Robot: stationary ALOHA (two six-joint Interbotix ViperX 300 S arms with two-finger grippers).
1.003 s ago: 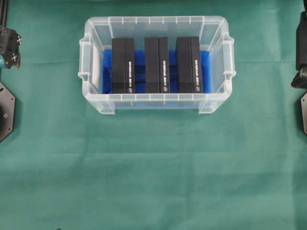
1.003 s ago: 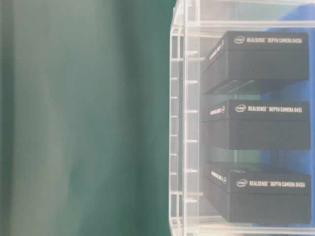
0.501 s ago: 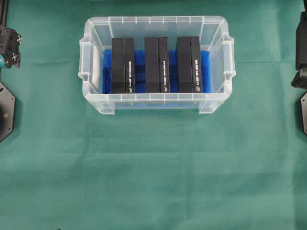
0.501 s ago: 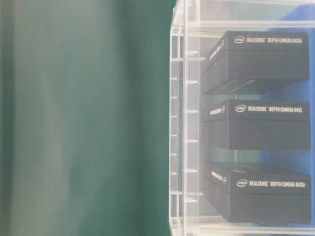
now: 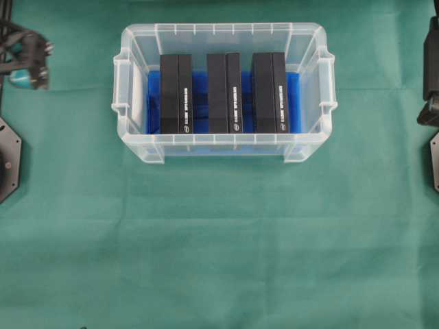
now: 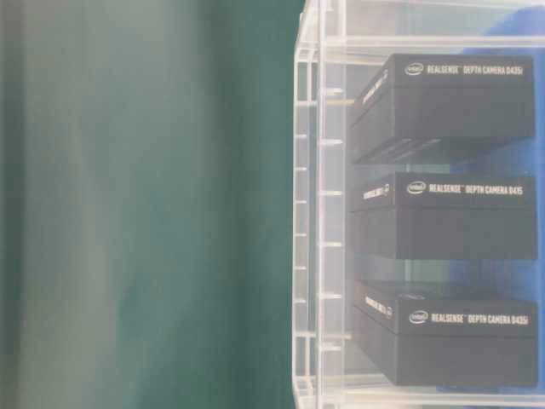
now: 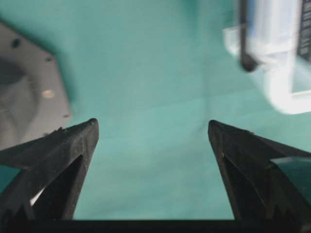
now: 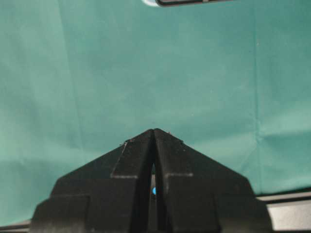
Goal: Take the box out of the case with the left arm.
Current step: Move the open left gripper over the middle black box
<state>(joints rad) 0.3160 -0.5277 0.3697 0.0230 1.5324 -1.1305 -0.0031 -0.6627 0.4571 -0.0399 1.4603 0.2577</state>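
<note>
The case (image 5: 219, 29), a clear bin with a blue floor, stands at the back middle of the green cloth. Three black boxes stand side by side in it: left (image 5: 175, 94), middle (image 5: 224, 93), right (image 5: 269, 92). The table-level view shows the same boxes (image 6: 451, 217) through the case wall (image 6: 311, 213). My left gripper (image 5: 27, 62) hovers at the far left, well apart from the case. It is open (image 7: 151, 126) over bare cloth, with a case corner (image 7: 286, 97) at upper right. My right gripper (image 8: 154, 130) is shut and empty at the right edge.
Arm base plates sit at the left edge (image 5: 8, 161) and the right edge (image 5: 433, 161). The left one appears grey (image 7: 24, 97) beside my left fingers. Green cloth covers the whole table, with wide room in front of the case.
My left gripper has shifted a little to the right and toward the back, and has turned. The case, the boxes and the right arm have not moved.
</note>
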